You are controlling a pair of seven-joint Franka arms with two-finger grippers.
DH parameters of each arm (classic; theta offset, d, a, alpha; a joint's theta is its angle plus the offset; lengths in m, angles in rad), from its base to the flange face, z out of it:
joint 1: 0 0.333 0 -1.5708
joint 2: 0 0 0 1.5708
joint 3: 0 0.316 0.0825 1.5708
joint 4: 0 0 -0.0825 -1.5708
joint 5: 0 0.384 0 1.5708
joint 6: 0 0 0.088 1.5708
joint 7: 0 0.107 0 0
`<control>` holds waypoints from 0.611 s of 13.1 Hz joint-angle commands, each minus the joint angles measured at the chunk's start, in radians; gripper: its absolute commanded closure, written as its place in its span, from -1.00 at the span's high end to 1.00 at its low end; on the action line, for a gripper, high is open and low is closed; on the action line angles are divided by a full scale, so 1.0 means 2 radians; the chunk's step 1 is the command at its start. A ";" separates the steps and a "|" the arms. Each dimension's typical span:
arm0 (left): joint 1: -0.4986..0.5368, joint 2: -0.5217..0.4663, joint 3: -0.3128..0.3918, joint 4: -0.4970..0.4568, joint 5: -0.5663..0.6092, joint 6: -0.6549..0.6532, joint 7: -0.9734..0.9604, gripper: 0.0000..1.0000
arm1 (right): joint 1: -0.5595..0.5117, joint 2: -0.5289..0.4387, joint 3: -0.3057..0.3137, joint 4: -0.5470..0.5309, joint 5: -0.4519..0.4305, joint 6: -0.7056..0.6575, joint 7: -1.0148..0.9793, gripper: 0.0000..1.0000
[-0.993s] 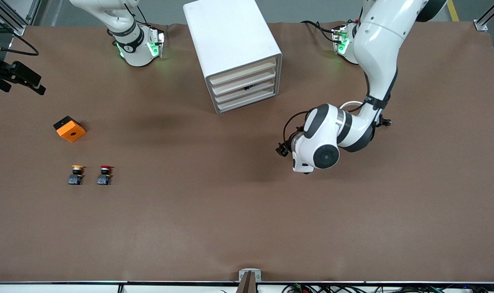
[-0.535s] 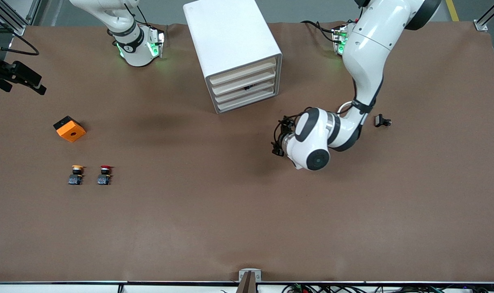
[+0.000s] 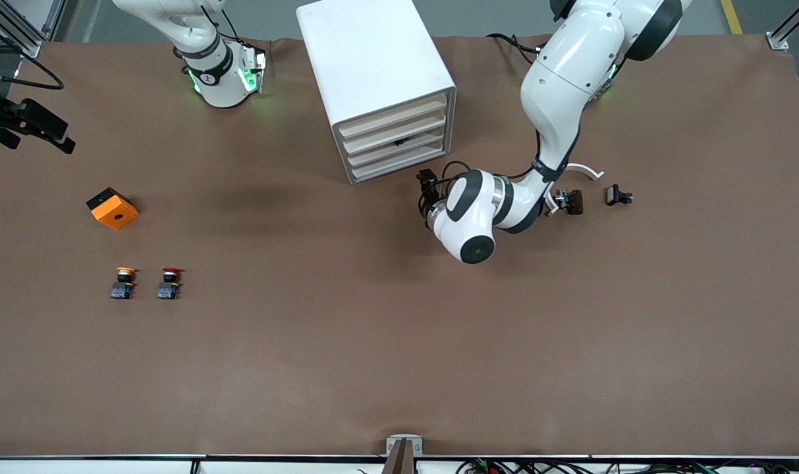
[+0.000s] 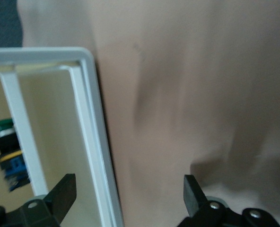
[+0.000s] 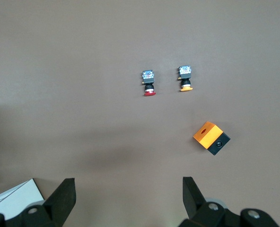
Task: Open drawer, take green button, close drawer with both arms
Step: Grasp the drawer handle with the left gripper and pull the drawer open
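The white boxy cabinet point(image 3: 376, 85) is seen on the brown table point(image 3: 399, 342), its four cream-fronted drawers point(image 3: 394, 141) shut. The green-capped push button point(image 4: 5, 153) is visible through the cabinet's front, inside a drawer; which one cannot be told. The left gripper point(image 3: 427, 187) is held low just in front of the cabinet's lower corner, jaws spread wide, nothing gripped. The right gripper point(image 5: 126, 201) waits, parted wide and empty, above the table, with the red-capped button point(image 3: 169, 282), yellow-capped button point(image 3: 122, 282) and orange block point(image 3: 112, 208) in its wrist view.
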 commanded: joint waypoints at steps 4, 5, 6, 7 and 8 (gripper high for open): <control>-0.002 0.006 -0.001 0.005 -0.061 -0.084 -0.001 0.98 | -0.007 -0.009 0.007 -0.002 0.005 0.000 0.000 1.00; -0.003 0.007 -0.001 0.005 -0.069 -0.093 0.001 0.80 | -0.007 -0.009 0.008 -0.002 0.002 0.001 -0.001 1.00; -0.007 0.007 -0.002 0.005 -0.078 -0.096 0.002 0.77 | -0.006 -0.009 0.008 -0.002 0.002 0.001 -0.002 1.00; -0.012 0.009 -0.002 0.005 -0.085 -0.096 0.002 0.69 | -0.007 -0.009 0.008 -0.002 0.001 0.001 -0.002 1.00; -0.013 0.011 -0.002 0.005 -0.091 -0.096 0.002 0.38 | -0.006 -0.009 0.008 -0.002 0.000 0.001 -0.002 1.00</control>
